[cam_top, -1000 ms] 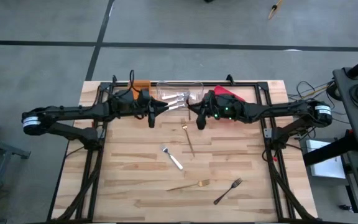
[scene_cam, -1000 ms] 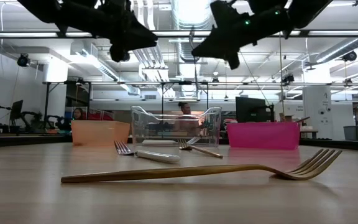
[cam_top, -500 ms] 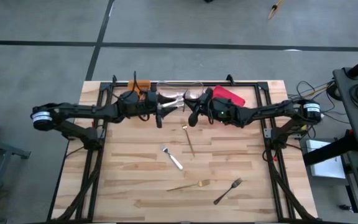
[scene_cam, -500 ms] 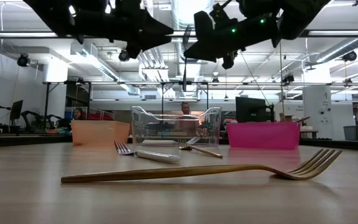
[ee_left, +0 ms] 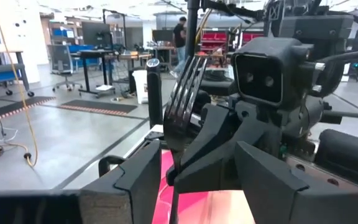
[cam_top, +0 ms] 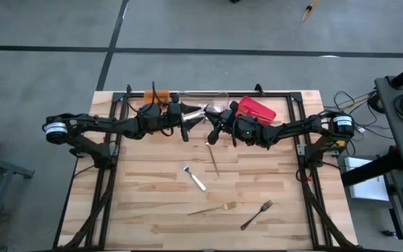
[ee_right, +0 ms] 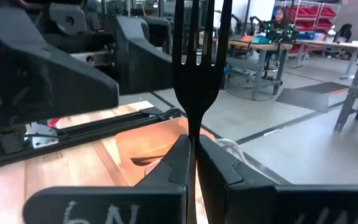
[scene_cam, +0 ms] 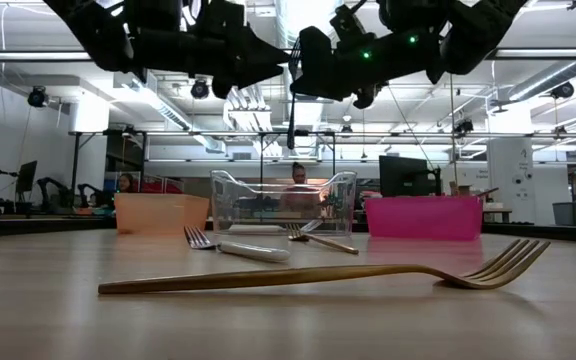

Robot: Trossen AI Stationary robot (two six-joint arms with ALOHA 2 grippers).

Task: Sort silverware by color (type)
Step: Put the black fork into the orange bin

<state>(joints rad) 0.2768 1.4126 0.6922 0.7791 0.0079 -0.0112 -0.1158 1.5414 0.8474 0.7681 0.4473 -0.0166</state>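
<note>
Your right gripper (ee_right: 194, 163) is clamped shut on a black fork (ee_right: 196, 56), tines up, held high over the back-middle of the bench (cam_top: 152, 196), right by the clear bin (scene_cam: 283, 205). Your left gripper (ee_left: 197, 180) faces it with jaws part open, nothing held; the fork's tines sit just in front of its fingers (ee_left: 132, 180), and whether they touch you can't tell. In the high view both grippers meet nose to nose near the bench's back edge, left gripper (cam_top: 187, 126), right gripper (cam_top: 214, 131). Bins run along the back edge: orange bin (scene_cam: 160, 213) toward the left corner, with one dark utensil lying in it per the right wrist view; clear bin in the middle, with silver pieces (cam_top: 200, 110) inside; red bin (cam_top: 257, 110) toward the right, contents not visible. Loose on the bench: a gold utensil (cam_top: 212, 155) just in front of the grippers, a silver fork (cam_top: 193, 177) mid-bench, a gold fork (cam_top: 214, 208) and a black fork (cam_top: 256, 215) near the front edge, right of centre.
</note>
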